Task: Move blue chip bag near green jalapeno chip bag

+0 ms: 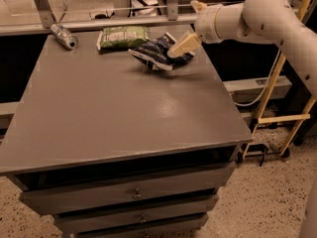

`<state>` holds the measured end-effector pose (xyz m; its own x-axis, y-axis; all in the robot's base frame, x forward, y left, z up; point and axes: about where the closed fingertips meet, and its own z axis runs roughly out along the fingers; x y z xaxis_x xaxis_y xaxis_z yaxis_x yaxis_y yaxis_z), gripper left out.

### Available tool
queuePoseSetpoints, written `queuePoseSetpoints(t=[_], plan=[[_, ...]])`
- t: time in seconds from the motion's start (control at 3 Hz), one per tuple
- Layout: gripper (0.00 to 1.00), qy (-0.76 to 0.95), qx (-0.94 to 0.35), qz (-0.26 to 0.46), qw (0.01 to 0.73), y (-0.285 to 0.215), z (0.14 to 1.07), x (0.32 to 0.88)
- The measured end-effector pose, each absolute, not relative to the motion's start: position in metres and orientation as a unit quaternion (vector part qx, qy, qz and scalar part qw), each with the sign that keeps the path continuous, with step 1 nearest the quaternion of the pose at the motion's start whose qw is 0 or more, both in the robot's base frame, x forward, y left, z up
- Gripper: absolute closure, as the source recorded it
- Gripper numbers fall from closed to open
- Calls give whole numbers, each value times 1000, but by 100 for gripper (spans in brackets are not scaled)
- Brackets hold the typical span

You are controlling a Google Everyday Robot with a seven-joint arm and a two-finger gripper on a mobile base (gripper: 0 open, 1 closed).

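The blue chip bag lies crumpled on the far part of the grey table, just right of and in front of the green jalapeno chip bag, almost touching it. My gripper comes in from the right on the white arm. Its jaws stand spread apart. The lower beige finger hovers over the blue bag's right end and the upper finger points up, away from it. The bag's right end is partly hidden behind the lower finger.
A crushed silver can lies at the table's far left corner. A metal rail runs behind the table's back edge. Drawers sit under the tabletop. A wooden frame stands to the right on the floor.
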<state>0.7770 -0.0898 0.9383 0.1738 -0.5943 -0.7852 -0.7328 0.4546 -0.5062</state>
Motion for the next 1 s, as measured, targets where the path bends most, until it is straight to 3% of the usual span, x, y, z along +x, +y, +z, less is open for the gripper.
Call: queuePoseSetpoints(t=[0.67, 1.0], plan=[[0, 671, -484, 117, 549, -174, 960, 707], [0, 672, -495, 133, 534, -172, 954, 697]])
